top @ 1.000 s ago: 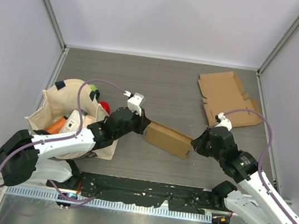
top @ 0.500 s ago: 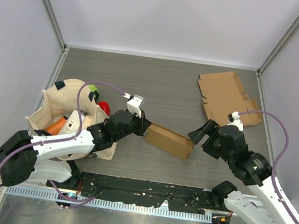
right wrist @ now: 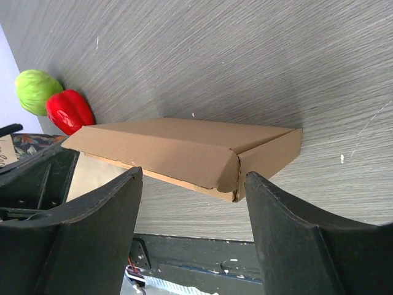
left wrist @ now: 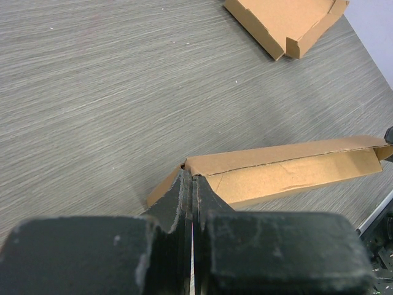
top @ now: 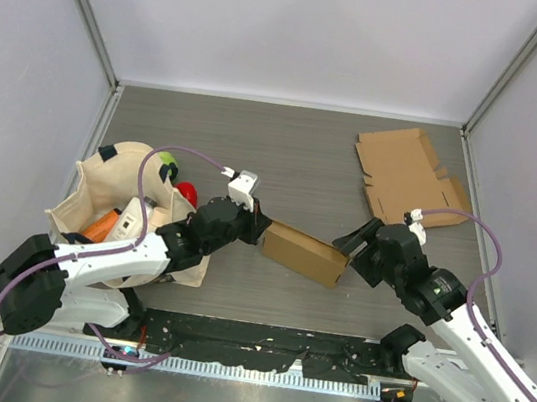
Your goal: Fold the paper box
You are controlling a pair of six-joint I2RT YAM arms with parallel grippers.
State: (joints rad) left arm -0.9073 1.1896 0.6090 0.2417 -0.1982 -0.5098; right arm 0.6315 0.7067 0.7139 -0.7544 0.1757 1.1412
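At the left of the overhead view a cloth bag (top: 97, 201) is seen on the bench (top: 296, 150), with a green vegetable (top: 167, 159) and a red pepper (top: 187, 192) at its right edge. Just right of them, the left gripper (top: 261, 228) is pinched tight on the left end of the paper box (top: 306, 252), which lies folded at centre frame. The right gripper (top: 353, 254) is spread wide just beside the box's right end; contact cannot be told. A flat cardboard blank (top: 409, 172) lies in the upper right, well apart.
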